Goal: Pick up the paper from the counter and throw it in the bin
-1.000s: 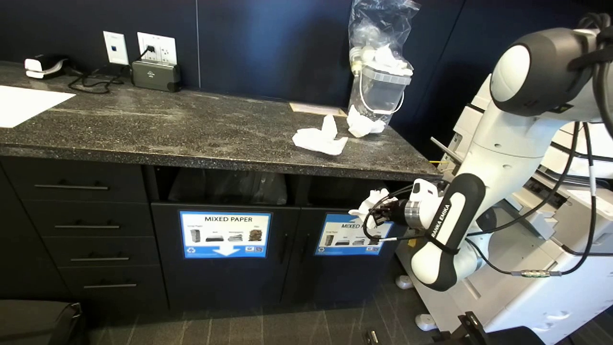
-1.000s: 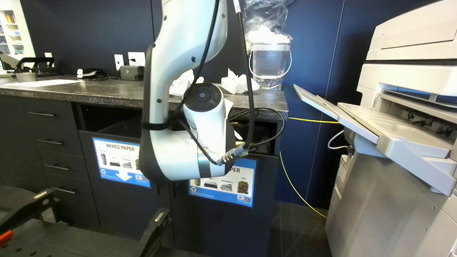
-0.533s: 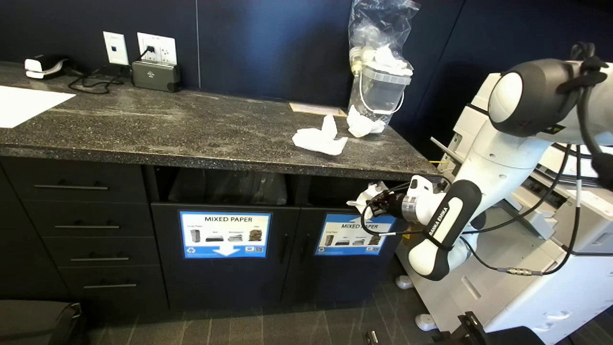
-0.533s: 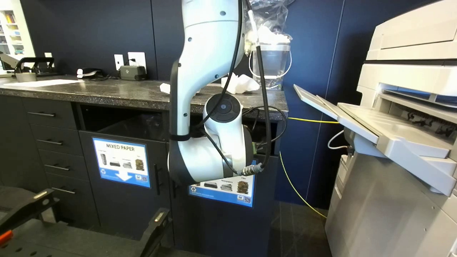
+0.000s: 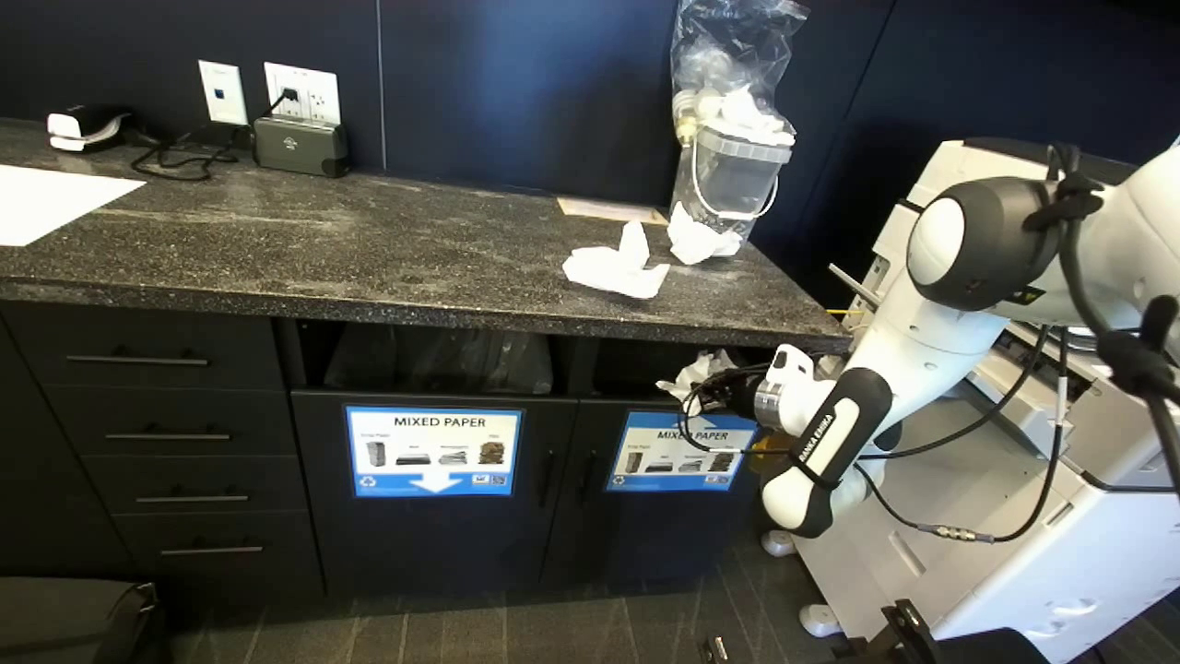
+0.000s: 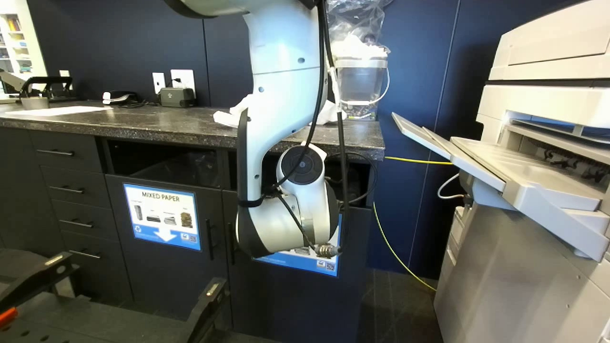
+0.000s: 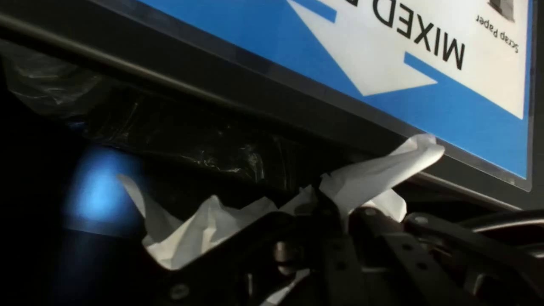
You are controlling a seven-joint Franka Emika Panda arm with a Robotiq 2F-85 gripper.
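My gripper (image 5: 724,392) is shut on a crumpled white paper (image 5: 693,372). In the wrist view the fingers of my gripper (image 7: 345,216) pinch the paper (image 7: 382,174), which spreads out on both sides. The paper is at the dark opening above the right MIXED PAPER bin door (image 5: 636,544), below the counter edge. In the wrist view the sign (image 7: 382,63) is upside down and a dark plastic liner (image 7: 250,163) shows beyond the paper. Whether the paper is past the bin's front edge I cannot tell. In an exterior view the arm (image 6: 286,224) hides the gripper.
Two more crumpled papers (image 5: 616,267) (image 5: 698,240) lie on the dark counter (image 5: 396,249), near a clear bucket (image 5: 733,175). A second MIXED PAPER door (image 5: 433,526) is to the left. A large printer (image 5: 996,572) stands close right of the arm.
My gripper has moved slightly left to the bin opening with the paper still held. The arm's upper part has come lower.
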